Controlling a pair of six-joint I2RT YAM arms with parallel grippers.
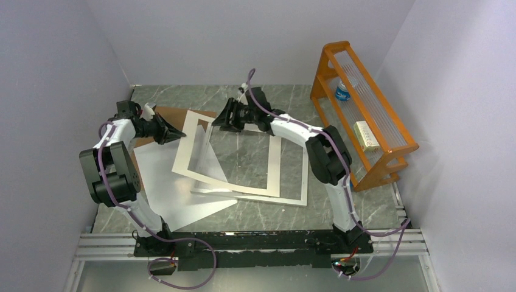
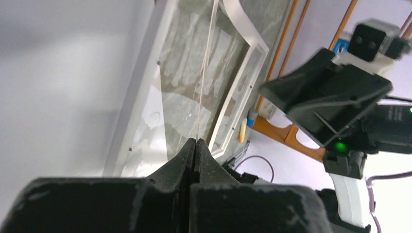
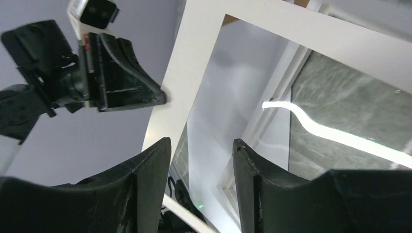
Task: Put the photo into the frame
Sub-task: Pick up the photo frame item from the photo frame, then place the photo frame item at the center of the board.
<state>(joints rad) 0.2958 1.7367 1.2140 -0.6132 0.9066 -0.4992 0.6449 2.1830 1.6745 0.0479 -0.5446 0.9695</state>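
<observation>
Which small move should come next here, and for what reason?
Probably draw the white card mat aside with the left gripper: it is shut on the mat's edge, the right gripper is open, and the mat overlaps the frame.
</observation>
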